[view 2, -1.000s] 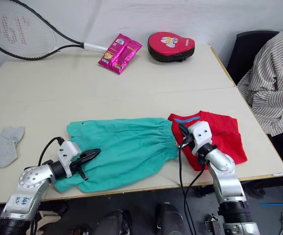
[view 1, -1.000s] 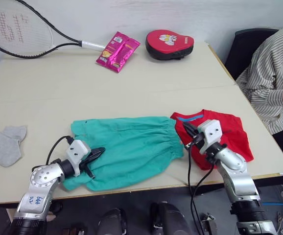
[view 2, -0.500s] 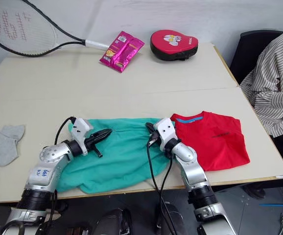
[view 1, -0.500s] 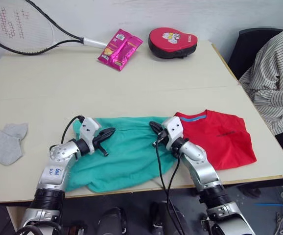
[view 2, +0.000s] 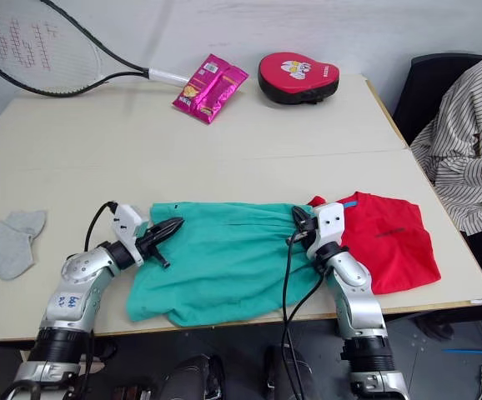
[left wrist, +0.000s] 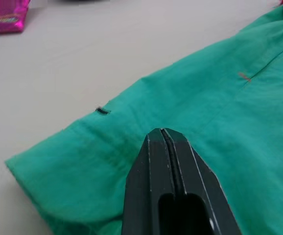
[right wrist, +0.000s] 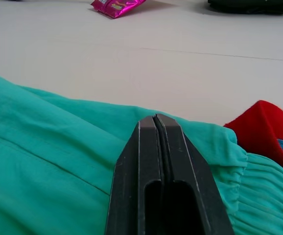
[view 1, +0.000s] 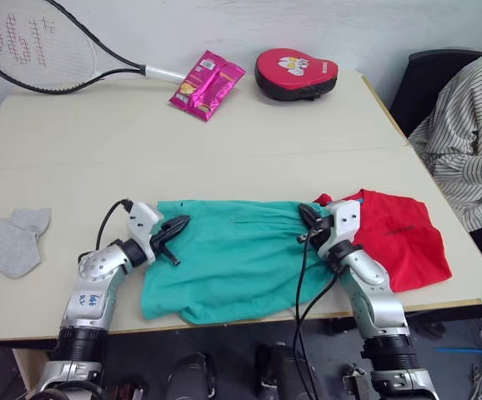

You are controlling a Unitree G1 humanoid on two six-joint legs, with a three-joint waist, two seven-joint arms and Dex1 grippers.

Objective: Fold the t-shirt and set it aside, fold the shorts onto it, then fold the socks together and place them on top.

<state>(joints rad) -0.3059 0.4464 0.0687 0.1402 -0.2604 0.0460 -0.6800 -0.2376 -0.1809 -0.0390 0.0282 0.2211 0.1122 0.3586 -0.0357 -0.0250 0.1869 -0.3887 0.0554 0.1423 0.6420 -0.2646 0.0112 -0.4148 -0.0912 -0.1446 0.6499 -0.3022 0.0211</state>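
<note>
— Where are the shorts (view 1: 237,258)?
— Spread flat, their waistband overlapping the t-shirt (view 1: 399,242); socks (view 1: 7,243) lie well apart.
— And the claws?
— Left gripper (view 1: 178,223) and right gripper (view 1: 304,213) are both clenched above the shorts; no cloth shows between the fingers.

Bare cream tabletop (view 1: 224,150) across the middle band, open to reach. Far edge carries 3 obstacles: black-framed tennis racket (view 1: 32,46), pink foil snack packet (view 1: 206,84), red padded oval pad (view 1: 294,73). Near strip taken up by spread teal-green fabric shorts (view 1: 233,258), overlapping bright red t-shirt (view 1: 399,242) on the right. Light grey ankle socks (view 1: 9,242) at left edge. Person in striped sleeve (view 1: 466,125) off the right side.
</note>
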